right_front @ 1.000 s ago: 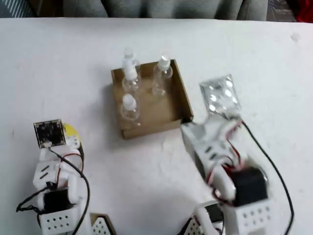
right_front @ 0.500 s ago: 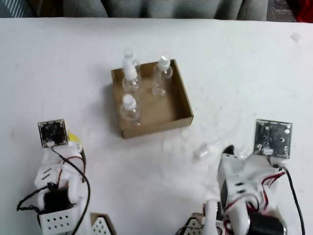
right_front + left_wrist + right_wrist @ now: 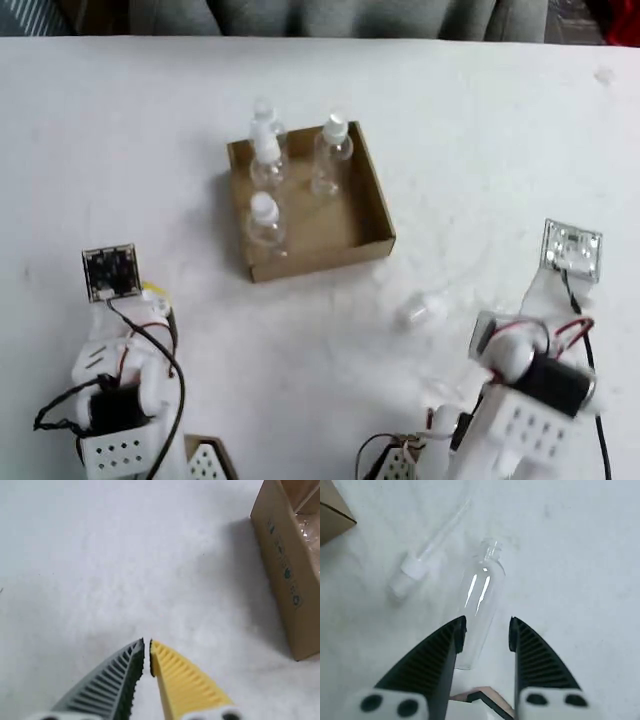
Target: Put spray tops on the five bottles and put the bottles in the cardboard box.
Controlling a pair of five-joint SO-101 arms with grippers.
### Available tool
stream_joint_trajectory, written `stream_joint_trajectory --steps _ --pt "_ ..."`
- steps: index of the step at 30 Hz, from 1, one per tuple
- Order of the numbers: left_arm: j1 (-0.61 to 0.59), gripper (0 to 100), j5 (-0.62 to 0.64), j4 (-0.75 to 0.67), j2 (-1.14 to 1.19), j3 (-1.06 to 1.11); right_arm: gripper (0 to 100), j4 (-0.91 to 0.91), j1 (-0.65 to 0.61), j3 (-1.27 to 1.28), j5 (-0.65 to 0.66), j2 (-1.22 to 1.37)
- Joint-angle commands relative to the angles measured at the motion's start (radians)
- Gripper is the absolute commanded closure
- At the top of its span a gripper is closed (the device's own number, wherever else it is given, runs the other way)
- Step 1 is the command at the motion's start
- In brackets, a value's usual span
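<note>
Nearest us on the left, the left gripper (image 3: 147,650) hangs just above the table (image 3: 500,120) with its jaws pressed together on nothing, well short of the cardboard box (image 3: 375,205). On the near right, the right gripper (image 3: 486,630) is partly open over the one bottle (image 3: 482,592) that has no top yet. The bottle lies on its side with its base between the jaws and its open neck pointing away; we cannot tell whether either jaw touches it. Just left of it lies a loose spray top (image 3: 407,572), its thin tube (image 3: 447,522) trailing farther off. We judge the bottle to be light, thin clear plastic. It is smooth and round, so it is likely to roll or slip and to dent if squeezed hard. We would take it across the middle of the body, leaving the neck free. The top is best held by its head, since the tube looks bendy. Farther still, the box holds capped bottles (image 3: 264,222) standing upright, three plainly inside and a fourth at its far left corner.
</note>
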Motion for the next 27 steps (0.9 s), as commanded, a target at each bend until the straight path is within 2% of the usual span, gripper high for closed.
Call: stream_joint_trajectory --steps 1,4,9,11,19,27 --pt "-0.012 98 -0.005 0.002 -0.010 0.000 89.6 -0.035 0.016 -0.055 0.008 0.189" --pt "-0.012 98 -0.005 0.002 -0.010 0.000 86.9 -0.036 0.016 -0.107 0.003 0.318" --pt "-0.012 98 -0.005 0.002 -0.010 0.000 63.2 -0.038 0.016 -0.157 -0.002 0.463" --pt "-0.012 98 -0.005 0.002 -0.010 0.000 57.3 -0.038 0.008 -0.157 0.000 0.498" --pt "-0.012 98 -0.005 0.002 -0.010 0.000 64.6 -0.145 -0.031 -0.155 -0.002 0.621" --pt "-0.012 98 -0.005 0.002 -0.010 0.000 68.0 -0.337 -0.093 -0.161 -0.003 0.874"
